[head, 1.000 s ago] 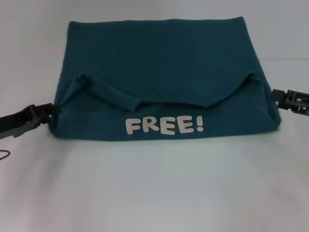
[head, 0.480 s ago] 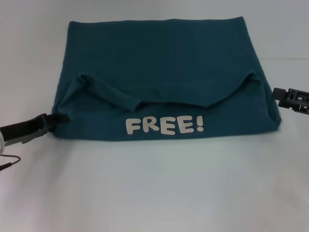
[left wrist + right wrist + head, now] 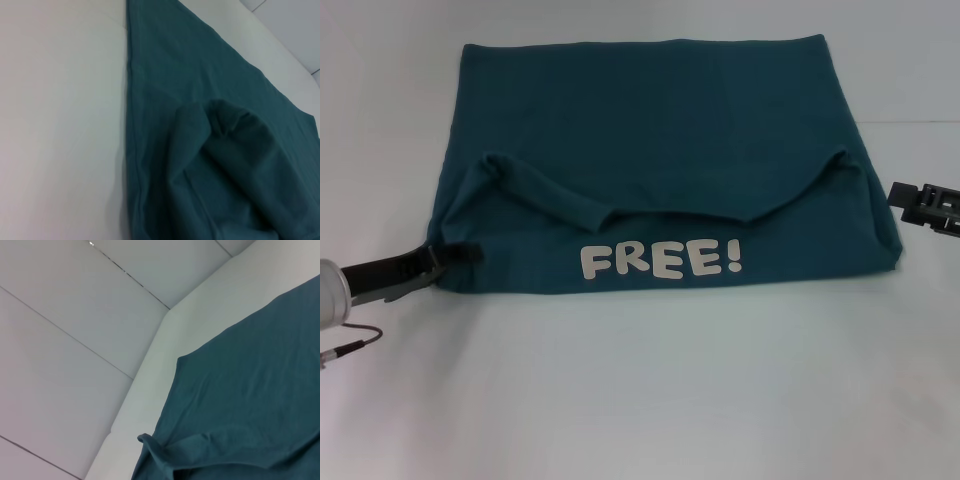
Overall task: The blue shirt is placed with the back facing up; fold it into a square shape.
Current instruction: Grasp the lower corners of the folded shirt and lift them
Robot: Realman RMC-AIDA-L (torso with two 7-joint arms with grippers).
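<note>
Moved: the left gripper (image 3: 460,254) has slid in from the shirt's edge onto its 8 o'clock corner; I cannot tell whether it is closed.
Shirt: the blue shirt (image 3: 660,140) lies mid-bench (image 3: 640,400), near part folded up, lettering showing.
Progress: roughly rectangular, long axis 9-to-3; side folds seem left.
Right gripper (image 3: 898,194): at 3 o'clock, just off the cloth, grip unclear.

A plain white table (image 3: 640,380) below, pale panelled wall (image 3: 75,315) with thin seams behind.
</note>
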